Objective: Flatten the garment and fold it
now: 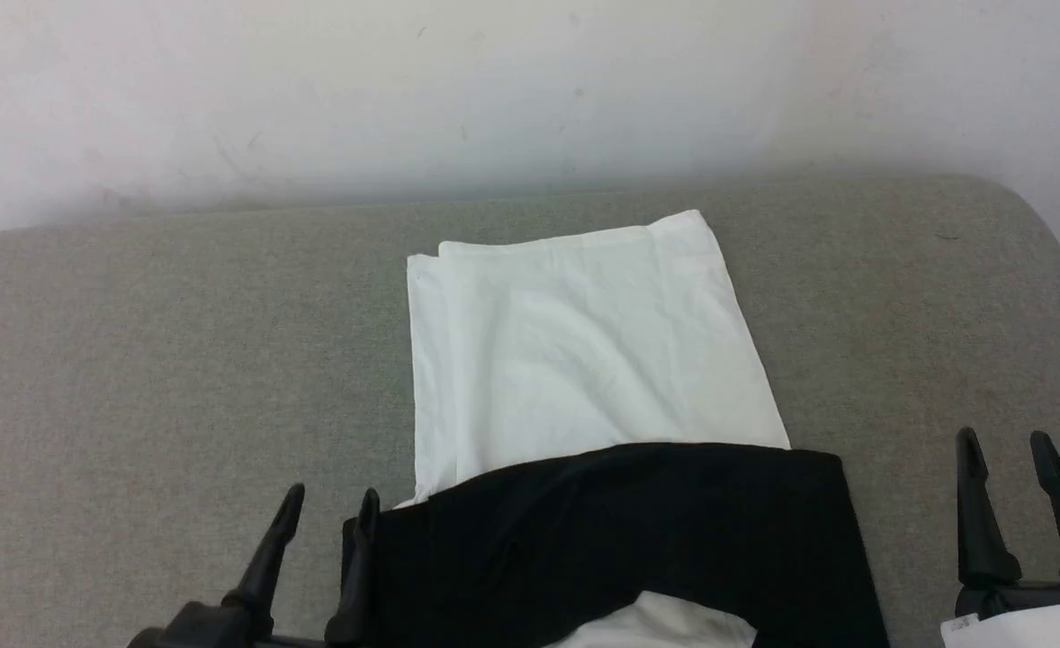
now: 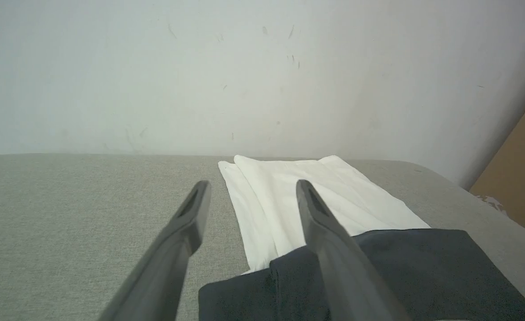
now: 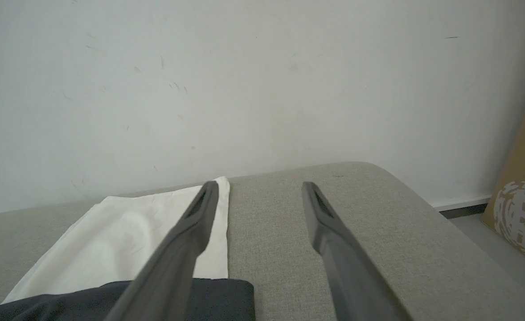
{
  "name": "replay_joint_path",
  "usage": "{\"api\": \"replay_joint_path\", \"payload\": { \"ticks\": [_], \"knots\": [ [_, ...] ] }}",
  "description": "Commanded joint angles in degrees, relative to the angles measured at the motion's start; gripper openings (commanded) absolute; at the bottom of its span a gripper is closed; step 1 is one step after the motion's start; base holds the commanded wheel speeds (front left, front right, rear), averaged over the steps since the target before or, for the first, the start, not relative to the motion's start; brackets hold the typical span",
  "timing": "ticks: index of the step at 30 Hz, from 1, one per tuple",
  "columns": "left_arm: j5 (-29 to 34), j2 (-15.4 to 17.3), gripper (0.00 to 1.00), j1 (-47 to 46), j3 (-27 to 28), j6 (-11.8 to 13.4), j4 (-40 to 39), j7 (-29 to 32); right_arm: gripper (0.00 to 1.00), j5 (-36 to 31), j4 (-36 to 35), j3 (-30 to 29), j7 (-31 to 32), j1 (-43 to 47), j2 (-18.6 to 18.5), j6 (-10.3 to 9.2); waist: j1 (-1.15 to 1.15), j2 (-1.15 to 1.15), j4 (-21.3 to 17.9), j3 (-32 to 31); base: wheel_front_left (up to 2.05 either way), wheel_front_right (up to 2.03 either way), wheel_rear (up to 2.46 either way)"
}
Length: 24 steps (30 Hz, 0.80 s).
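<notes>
Soft even light, slightly hazy, shadowless.

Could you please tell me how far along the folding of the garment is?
Done, it seems: the garment lies flat on the grey surface, apparently folded lengthwise into a strip, white end far, black end near. In hand: nothing; the left gripper and right gripper stand open beside its near end. Still to do: probably folding the strip across its length.
</notes>
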Motion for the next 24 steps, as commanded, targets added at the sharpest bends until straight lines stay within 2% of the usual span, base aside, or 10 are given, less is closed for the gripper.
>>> {"api": "replay_joint_path", "payload": {
  "ticks": [1, 6, 11, 17, 20, 24],
  "knots": [
    [-0.06, 0.41, 1.0, -0.63, 0.28, 0.21, -0.15, 0.29, 1.0, 0.19, -0.01, 0.18, -0.2, -0.09, 0.09, -0.03, 0.0, 0.0, -0.17, 0.21, 0.0, 0.0, 0.0],
    [-0.2, 3.95, 1.0, -9.12, 1.48, -1.72, -1.79, 5.75, 1.0, 0.26, -1.32, 1.03, -0.01, -1.75, 0.09, -0.03, 0.0, 0.0, -0.91, 3.1, 0.0, 0.0, 0.0],
    [-0.76, 8.58, 1.0, -23.69, 2.12, -5.04, -0.75, 15.69, 1.0, 0.32, -2.66, 2.31, -0.03, -4.11, 0.09, -0.03, 0.0, 0.0, -2.28, 8.43, 0.0, 0.0, 0.0],
    [-3.55, 11.57, 1.0, -43.3, -0.21, -8.48, 5.71, 27.41, 1.0, 0.62, -3.36, 3.6, -0.89, -7.46, 0.09, -0.03, 0.0, 0.0, -3.98, 15.17, 0.0, 0.0, 0.0],
    [-4.12, 13.38, 1.0, -52.06, -3.04, -9.42, 10.2, 33.21, 1.0, 0.95, -3.65, 4.56, -1.47, -9.16, 0.09, -0.03, 0.0, 0.0, -4.98, 18.56, 0.0, 0.0, 0.0],
    [-5.88, 14.23, 1.0, -60.85, -6.3, -9.86, 15.78, 40.93, 1.0, 1.04, -3.69, 5.45, -2.15, -11.24, 0.09, -0.03, 0.0, 0.0, -5.94, 22.45, 0.0, 0.0, 0.0]
  ]
}}
